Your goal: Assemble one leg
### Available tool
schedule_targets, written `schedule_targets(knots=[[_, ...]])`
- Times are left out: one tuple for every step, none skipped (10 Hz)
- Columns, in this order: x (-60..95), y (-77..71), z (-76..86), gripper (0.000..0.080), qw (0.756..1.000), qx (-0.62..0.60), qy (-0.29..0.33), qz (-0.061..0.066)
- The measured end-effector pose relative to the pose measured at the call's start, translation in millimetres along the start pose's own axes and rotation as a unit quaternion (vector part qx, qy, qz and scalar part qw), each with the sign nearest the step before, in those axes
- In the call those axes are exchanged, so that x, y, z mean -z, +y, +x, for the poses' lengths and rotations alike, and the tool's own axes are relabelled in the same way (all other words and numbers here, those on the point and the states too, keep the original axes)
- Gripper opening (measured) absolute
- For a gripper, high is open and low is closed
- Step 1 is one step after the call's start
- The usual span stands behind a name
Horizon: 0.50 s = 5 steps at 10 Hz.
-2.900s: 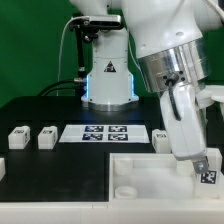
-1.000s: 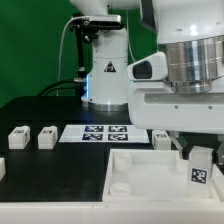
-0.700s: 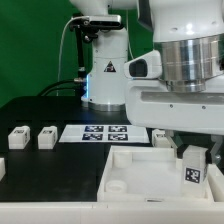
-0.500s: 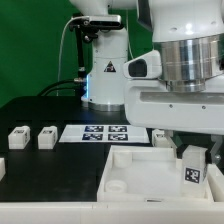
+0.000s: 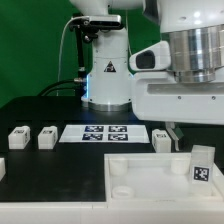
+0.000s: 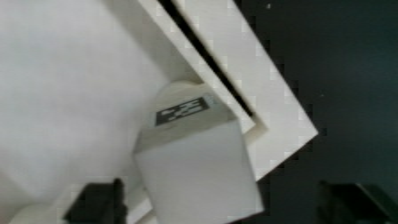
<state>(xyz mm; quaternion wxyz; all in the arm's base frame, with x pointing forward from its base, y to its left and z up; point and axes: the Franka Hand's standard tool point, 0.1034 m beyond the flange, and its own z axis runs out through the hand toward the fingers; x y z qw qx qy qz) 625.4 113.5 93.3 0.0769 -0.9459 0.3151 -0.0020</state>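
Observation:
One leg (image 5: 203,163), a small white block with a tag on its face, stands upright at the corner of the white panel (image 5: 140,165) on the exterior view's right. In the wrist view the leg (image 6: 187,150) sits between my dark fingertips (image 6: 96,201) with a gap on each side. My gripper (image 5: 195,135) is open just above the leg, holding nothing; it also shows in the wrist view (image 6: 217,205). Three more legs lie on the black table: two on the exterior view's left (image 5: 17,138) (image 5: 46,136) and one by the panel's far edge (image 5: 162,137).
The marker board (image 5: 105,132) lies flat behind the panel. The robot base (image 5: 108,75) stands at the back centre before a green backdrop. The panel's round corner socket (image 5: 122,185) shows near its front left corner.
My gripper has let go of the leg and risen; the leg now stands alone at the panel's corner. The leg and the panel have shifted slightly toward the exterior view's right.

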Motion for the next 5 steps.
schedule_targets(knots=[[3.7,-3.4,-0.9,0.0618,1.000,0.002,0.001,0.003],[7.1,-6.7,-1.9,0.0640,1.000,0.004,0.003,0.006],[8.8,-8.6,-2.9,0.0640,1.000,0.005,0.003,0.007],[8.4,-8.2,-2.7,0.0648,1.000,0.005,0.003,0.006],[8.1,-8.1,-2.8,0.0648,1.000,0.005,0.003,0.006]])
